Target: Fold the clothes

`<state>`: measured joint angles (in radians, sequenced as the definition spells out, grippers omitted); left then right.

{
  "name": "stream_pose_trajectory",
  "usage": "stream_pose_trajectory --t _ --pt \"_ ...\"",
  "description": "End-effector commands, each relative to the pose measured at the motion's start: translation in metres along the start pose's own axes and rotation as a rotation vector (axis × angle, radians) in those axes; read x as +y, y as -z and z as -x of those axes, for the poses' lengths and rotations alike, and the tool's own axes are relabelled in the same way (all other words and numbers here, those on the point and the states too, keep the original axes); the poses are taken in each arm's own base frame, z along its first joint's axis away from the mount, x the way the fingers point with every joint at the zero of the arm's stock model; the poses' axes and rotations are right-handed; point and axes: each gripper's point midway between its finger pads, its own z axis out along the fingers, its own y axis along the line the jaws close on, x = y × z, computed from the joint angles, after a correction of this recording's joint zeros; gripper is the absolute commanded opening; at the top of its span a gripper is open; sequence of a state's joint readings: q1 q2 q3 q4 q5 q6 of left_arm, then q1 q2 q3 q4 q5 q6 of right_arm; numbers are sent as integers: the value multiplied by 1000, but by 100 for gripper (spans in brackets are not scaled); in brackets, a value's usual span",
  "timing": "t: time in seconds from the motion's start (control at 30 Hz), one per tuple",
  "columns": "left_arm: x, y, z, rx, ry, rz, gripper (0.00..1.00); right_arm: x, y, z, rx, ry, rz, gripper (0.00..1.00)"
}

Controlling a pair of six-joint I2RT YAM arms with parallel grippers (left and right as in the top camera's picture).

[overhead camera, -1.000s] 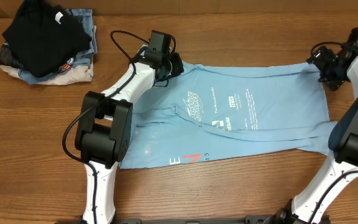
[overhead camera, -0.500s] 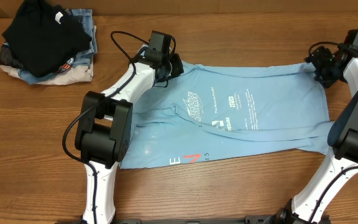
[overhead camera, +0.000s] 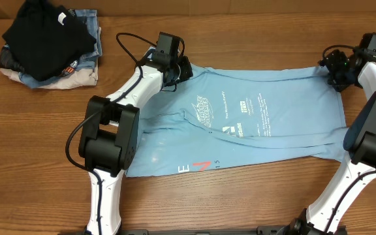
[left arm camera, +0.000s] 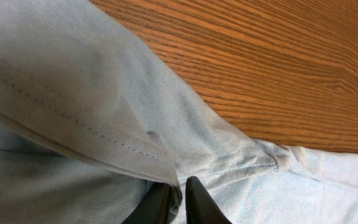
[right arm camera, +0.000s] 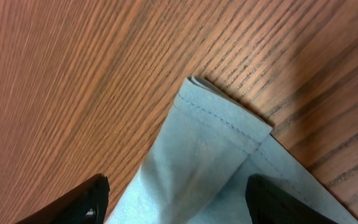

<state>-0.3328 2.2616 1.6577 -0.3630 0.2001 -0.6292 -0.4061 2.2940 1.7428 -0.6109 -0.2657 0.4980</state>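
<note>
The light blue T-shirt (overhead camera: 266,124) is lying spread out on the wooden tabletop (overhead camera: 240,202), print side up, stretched between the two tools. The left tool (overhead camera: 177,70) sits at one far corner and the right tool (overhead camera: 333,69) at the other. The rest of the T-shirt runs back from both of them toward the arm bases.

Left wrist cam: the left tool (left arm camera: 179,204) is pinched closed on the fabric. The two dark fingertips (left arm camera: 157,206) are nearly together, with a hemmed fold of the T-shirt (left arm camera: 73,93) going down between them. Just ahead of the tool and a bit off to one side the cloth bunches into a small stitched pucker, with bare wood beyond that.

Right wrist cam: the right tool (right arm camera: 179,202) is wide open, fingers (right arm camera: 82,202) well apart. The stitched corner of the T-shirt (right arm camera: 210,155) lies between them, pointing away from the tool. Can't tell whether the fingers touch the cloth or the tabletop.

The white logo (overhead camera: 207,109) is nearer the left tool, and the white print (overhead camera: 250,114) is more midway. Way out past the left tool's outer side there's a pile of folded clothes (overhead camera: 83,77) with a black garment (overhead camera: 41,36) on top, well apart from the T-shirt.
</note>
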Motion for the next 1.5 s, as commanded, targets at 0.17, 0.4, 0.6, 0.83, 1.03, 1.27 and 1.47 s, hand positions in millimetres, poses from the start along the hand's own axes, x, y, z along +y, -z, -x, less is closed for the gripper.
stream_pose_trajectory --t 0.17,0.4,0.6,0.83,1.03,1.27,1.47 --pt "5 -6 2 -3 4 13 13 0 -9 6 -16 0 16 71" --pt "5 -6 2 -2 4 13 13 2 -9 9 -30 5 22 62" --pt "5 -6 2 -3 4 13 13 -1 -9 12 -45 5 4 35" --pt "4 -3 3 -2 0 13 4 -2 -8 12 -44 -21 1 4" --pt "-4 18 8 -9 -75 9 4 -10 2 20 -38 -54 -15 4" --pt "-9 50 16 -39 -92 44 4 -11 20 27 -16 -79 -39 4" --pt "-9 80 19 -55 -109 86 4 -10 31 28 4 -91 -54 4"
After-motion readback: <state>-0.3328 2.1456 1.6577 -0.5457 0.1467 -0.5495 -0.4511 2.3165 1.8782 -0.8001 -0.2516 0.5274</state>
